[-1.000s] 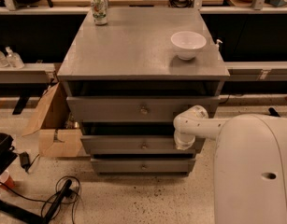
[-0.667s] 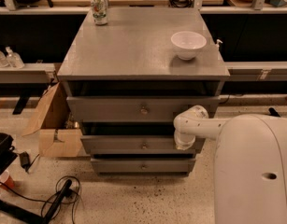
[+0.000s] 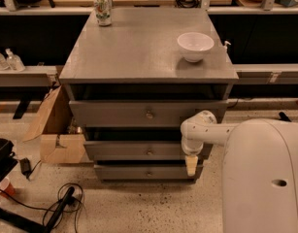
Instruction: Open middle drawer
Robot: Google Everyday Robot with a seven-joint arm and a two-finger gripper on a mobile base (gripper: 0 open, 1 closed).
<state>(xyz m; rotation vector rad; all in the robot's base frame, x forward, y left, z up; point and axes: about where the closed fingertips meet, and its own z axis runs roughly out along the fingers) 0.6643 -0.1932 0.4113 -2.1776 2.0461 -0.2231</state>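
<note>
The grey cabinet (image 3: 139, 57) has three grey drawers stacked at its front. The middle drawer (image 3: 119, 150) is the second one, with a small round brass knob (image 3: 149, 152) at its centre. The uppermost drawer (image 3: 114, 113) and the lowest drawer (image 3: 124, 172) sit above and below it. My white arm (image 3: 202, 130) reaches in from the right, and my gripper (image 3: 191, 165) points downward in front of the right end of the middle and lowest drawers, well right of the knob.
A white bowl (image 3: 195, 46) and a patterned can (image 3: 103, 9) stand on the cabinet top. A cardboard box (image 3: 54, 130) sits left of the cabinet. Cables (image 3: 61, 205) and a black object (image 3: 0, 159) lie on the floor at left. My white body (image 3: 265, 178) fills the lower right.
</note>
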